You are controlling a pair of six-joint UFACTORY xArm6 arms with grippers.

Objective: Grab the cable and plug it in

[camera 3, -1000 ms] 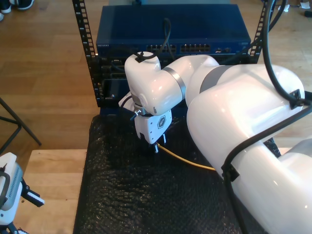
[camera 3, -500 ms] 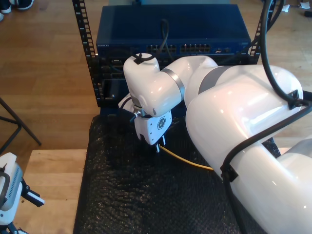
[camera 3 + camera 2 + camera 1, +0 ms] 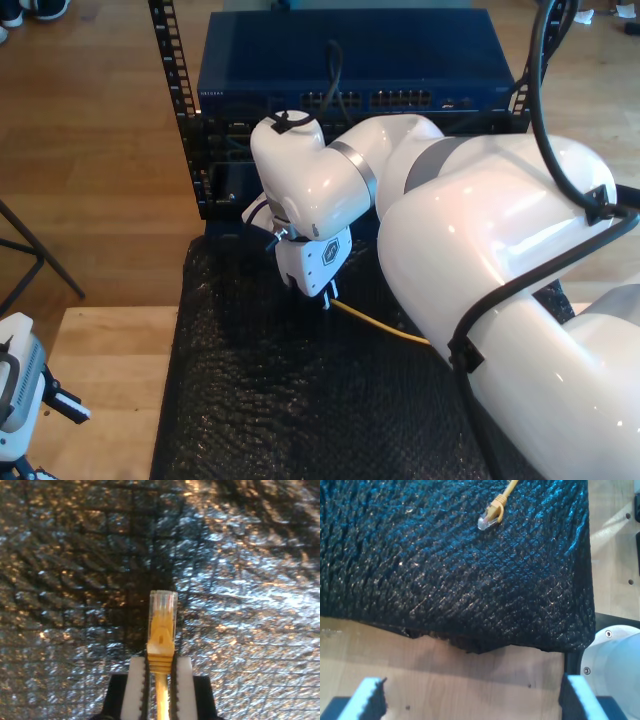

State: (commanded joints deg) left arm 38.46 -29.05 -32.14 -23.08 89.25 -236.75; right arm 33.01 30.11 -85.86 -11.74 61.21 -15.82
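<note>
The yellow-orange cable (image 3: 163,625) ends in a clear plug that juts past the fingertips of my second gripper (image 3: 160,665), which is shut on the cable just behind the plug, above the black mat (image 3: 75,580). In the exterior view my second gripper (image 3: 323,296) points down at the mat's far part, and the cable (image 3: 385,328) trails toward the exterior view's right. My first gripper (image 3: 472,697) stands open over the wooden table beside the mat's edge. From there the cable's plug (image 3: 489,519) shows far off over the mat.
A dark blue network switch (image 3: 350,60) with a row of ports (image 3: 400,98) sits in a black rack (image 3: 180,90) beyond the mat (image 3: 280,400). Thick black arm cables (image 3: 545,90) run over the large white arm. Wooden table (image 3: 100,360) lies at the exterior view's lower left.
My second gripper, still holding the cable, has shifted slightly up and toward the rack. Nothing else has moved.
</note>
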